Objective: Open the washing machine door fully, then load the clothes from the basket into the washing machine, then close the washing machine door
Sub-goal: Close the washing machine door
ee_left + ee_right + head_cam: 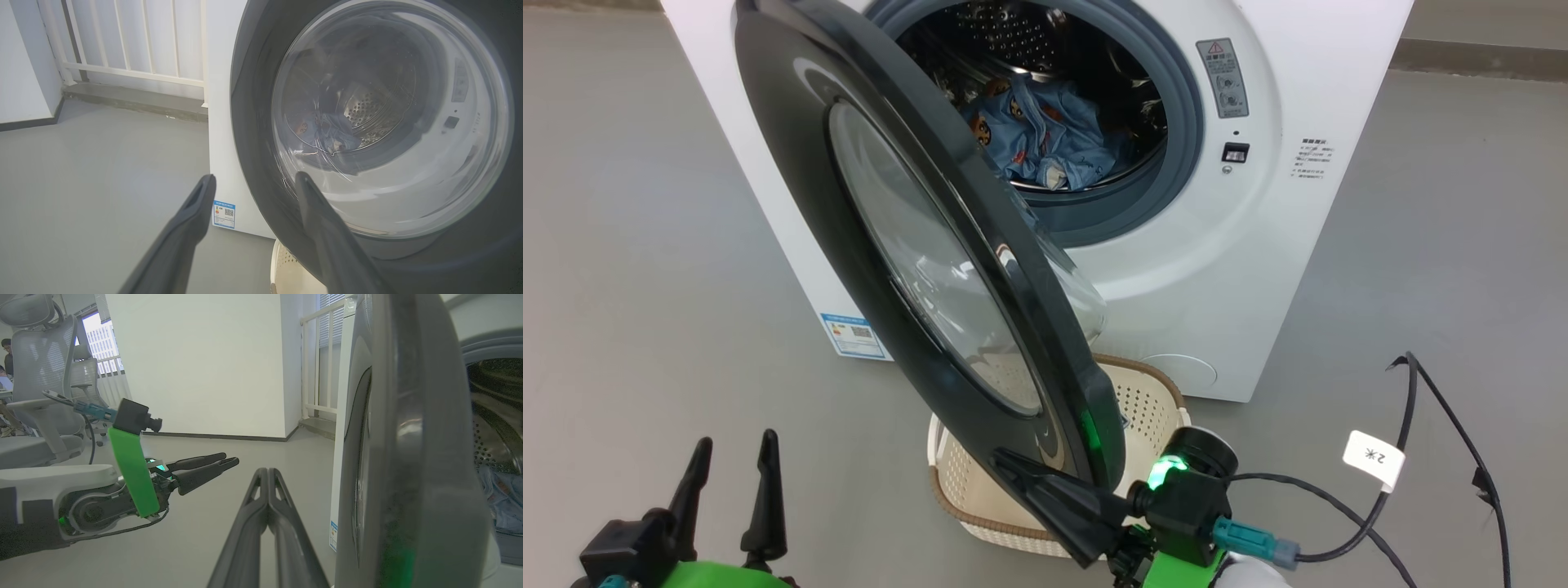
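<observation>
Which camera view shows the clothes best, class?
Head view: the clothes lie plainly visible in the drum. Left wrist sees them blurred through the washing machine door glass; right wrist catches a blue edge.

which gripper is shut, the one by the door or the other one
The right gripper, at the door's lower rim: its fingers are pressed together. The left gripper, off to the side, has its fingers spread apart.

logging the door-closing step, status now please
Left gripper open, empty. Right gripper shut, by the washing machine door, lower outer edge. Door part open, clothes in drum. Basket on floor under door.
</observation>
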Robot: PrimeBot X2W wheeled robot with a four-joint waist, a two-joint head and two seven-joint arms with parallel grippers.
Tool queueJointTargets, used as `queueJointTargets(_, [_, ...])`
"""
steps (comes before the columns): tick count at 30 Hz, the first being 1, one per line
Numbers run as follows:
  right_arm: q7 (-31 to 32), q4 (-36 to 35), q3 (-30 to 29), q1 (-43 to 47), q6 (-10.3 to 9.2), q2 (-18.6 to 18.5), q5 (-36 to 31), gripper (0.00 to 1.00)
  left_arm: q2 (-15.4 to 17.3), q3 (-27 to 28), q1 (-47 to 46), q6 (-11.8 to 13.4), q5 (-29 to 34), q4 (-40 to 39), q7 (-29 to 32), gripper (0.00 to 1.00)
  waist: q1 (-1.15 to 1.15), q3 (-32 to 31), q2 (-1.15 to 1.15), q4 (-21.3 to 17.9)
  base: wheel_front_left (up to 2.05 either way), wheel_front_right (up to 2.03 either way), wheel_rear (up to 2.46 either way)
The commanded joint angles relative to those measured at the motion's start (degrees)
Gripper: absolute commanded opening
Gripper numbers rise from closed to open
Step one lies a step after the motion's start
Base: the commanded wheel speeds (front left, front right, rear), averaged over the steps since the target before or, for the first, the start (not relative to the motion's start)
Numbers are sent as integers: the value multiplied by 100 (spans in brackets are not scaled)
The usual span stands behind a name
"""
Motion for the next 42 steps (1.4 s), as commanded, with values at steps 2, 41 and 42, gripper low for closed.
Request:
queueJointTargets(2, [-27, 66, 41, -159, 9, 64, 75, 0, 107, 220, -190, -14, -46, -124, -38, 100, 0, 15, 0, -4, 0, 0, 0])
queueJointTargets(41, [-27, 1159, -2561, -1546, 9, -500, -46, 0, 490, 93, -926, -14, -402, -330, -38, 100, 0, 1621, 0, 194, 0, 0, 0])
queueJointTargets(42, [-27, 1195, -2600, -1638, 9, -508, 4, 0, 494, 87, -956, -14, -413, -332, -38, 100, 0, 1670, 0, 211, 0, 0, 0])
